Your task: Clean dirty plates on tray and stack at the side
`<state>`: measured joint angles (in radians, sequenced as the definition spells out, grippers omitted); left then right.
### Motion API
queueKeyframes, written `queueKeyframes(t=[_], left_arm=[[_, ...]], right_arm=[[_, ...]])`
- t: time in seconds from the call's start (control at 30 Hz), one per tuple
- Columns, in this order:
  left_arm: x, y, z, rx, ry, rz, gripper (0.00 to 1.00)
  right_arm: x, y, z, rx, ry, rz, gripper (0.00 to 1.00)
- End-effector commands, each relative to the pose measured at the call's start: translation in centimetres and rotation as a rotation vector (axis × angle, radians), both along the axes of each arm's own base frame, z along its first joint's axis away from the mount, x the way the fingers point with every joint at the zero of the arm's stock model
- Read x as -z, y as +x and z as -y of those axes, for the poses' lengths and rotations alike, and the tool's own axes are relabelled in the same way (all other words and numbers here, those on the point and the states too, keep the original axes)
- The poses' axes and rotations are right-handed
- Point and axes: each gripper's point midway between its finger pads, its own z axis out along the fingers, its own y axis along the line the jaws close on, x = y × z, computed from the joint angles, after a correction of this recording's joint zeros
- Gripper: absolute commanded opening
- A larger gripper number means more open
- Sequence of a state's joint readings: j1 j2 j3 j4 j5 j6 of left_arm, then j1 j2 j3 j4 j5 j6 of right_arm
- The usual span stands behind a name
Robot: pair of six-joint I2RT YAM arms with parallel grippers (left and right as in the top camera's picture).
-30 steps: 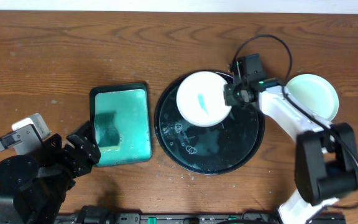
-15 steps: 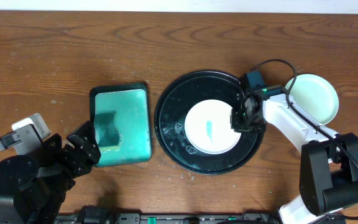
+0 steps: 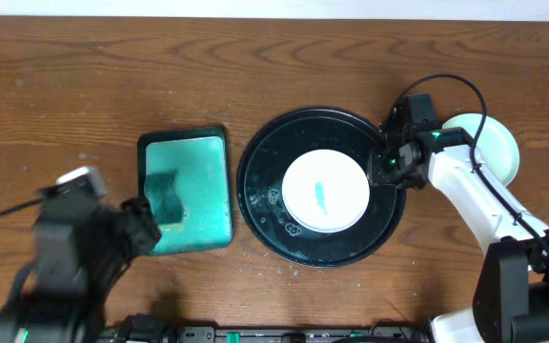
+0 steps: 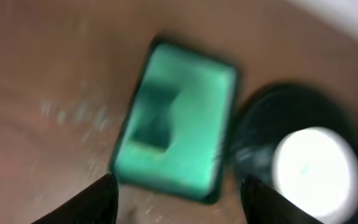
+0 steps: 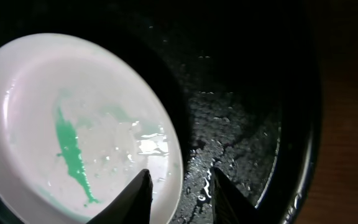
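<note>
Overhead, the dirty plate lies flat in the middle of the tray. Its teal smear is a thin streak whose long axis runs from the far side toward the near side, tilted a little. The right gripper sits at the plate's right edge, over the tray's right rim. A second ago it held the plate up over the tray's far part; now the plate is down and centred, and the gripper has backed off to the right. The left arm, blurred, has shifted at the near left. A ring of bare black tray surrounds the plate. The sponge tray lies just left of the tray and a pale-mint plate just right. Wood of the worktop shows along the far side.

From the left wrist, all blurred, the left gripper has its jaws wide with nothing between them, above the sponge tray and its sponge.

From the right wrist, the jaws stand narrowly apart and grip nothing, with the plate's rim just beneath. Wet black tray stretches right, up to its raised rim.
</note>
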<state>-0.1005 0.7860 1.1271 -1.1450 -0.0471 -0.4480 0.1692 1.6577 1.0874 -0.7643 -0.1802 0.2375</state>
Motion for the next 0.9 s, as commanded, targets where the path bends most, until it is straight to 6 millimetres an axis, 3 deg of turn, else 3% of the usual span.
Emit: queueKeyframes(t=[0.0, 0.17, 0.27, 0.3, 0.43, 0.53, 0.63, 0.67, 0.8, 0.87], left_arm=[[6.5, 1.6, -1.2, -0.092, 0.06, -0.238, 0.63], [13.0, 5.7, -1.7, -0.129, 0.067, -0.441, 0.64], [16.8, 7.2, -2.1, -0.154, 0.018, -0.539, 0.64], [18.9, 7.8, -1.7, -0.128, -0.036, -0.588, 0.63], [23.5, 8.7, 0.2, 0.002, -0.164, -0.681, 0.63], [25.6, 8.5, 1.0, 0.041, -0.192, -0.733, 0.48], [26.4, 8.2, 0.9, 0.038, -0.191, -0.759, 0.11], [26.2, 8.2, 0.9, 0.038, -0.191, -0.756, 0.07], [24.1, 8.7, 0.9, 0.039, -0.188, -0.738, 0.07], [21.1, 9.6, 0.8, 0.059, -0.176, -0.689, 0.07]], right_arm=[[-0.9, 0.2, -1.6, -0.111, 0.074, 0.031, 0.29], [-0.8, -0.3, -1.5, -0.112, 0.072, 0.011, 0.29], [-0.6, -0.8, -1.4, -0.111, 0.069, -0.011, 0.29], [-0.6, -0.9, -1.4, -0.111, 0.069, -0.017, 0.3], [-0.6, -0.9, -1.4, -0.111, 0.068, -0.017, 0.3], [-0.7, -0.6, -1.4, -0.111, 0.07, -0.005, 0.3], [-0.7, -0.3, -1.3, -0.1, 0.063, 0.008, 0.3], [-0.6, -0.2, -0.9, -0.076, 0.046, 0.006, 0.3], [-0.1, 0.0, 1.4, 0.065, -0.066, -0.008, 0.3], [0.2, 0.1, 2.9, 0.147, -0.123, -0.012, 0.32]])
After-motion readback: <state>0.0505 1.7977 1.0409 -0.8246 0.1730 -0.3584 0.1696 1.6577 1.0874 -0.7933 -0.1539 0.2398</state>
